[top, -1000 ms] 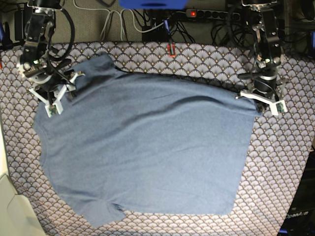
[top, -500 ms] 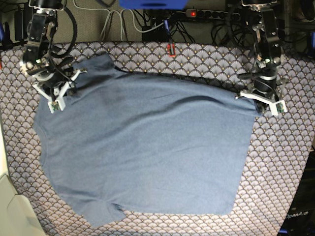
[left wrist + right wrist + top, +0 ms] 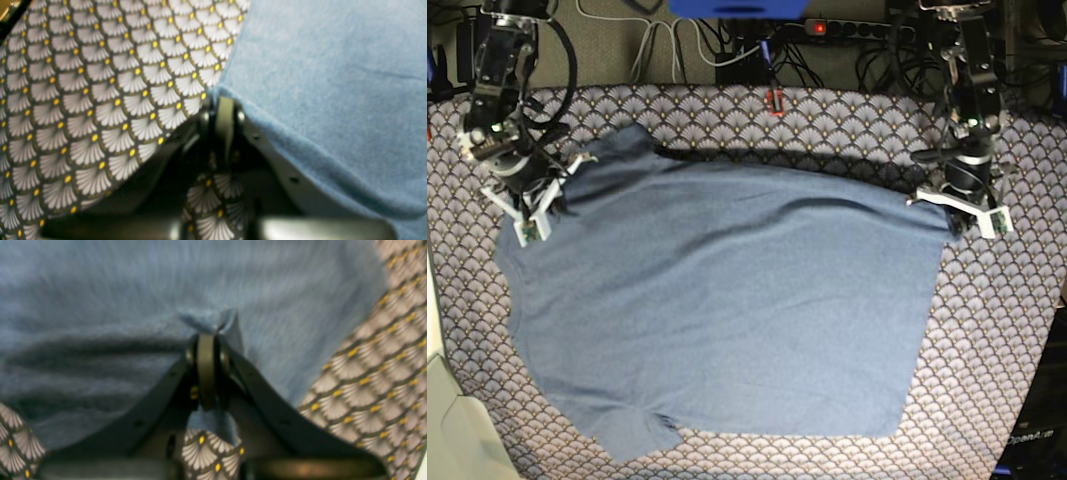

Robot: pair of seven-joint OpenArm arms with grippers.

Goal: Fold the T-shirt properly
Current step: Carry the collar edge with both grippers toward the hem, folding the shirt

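I am pinching the T-shirt [image 3: 727, 310] at its 2 far corners, right tool [image 3: 527, 205] and left tool [image 3: 967, 212] both clamped on cloth, its body spreading nearward across the surface [image 3: 997, 330].

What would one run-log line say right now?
left gripper: shut on T-shirt corner | right gripper: shut on T-shirt edge | T-shirt: spread flat
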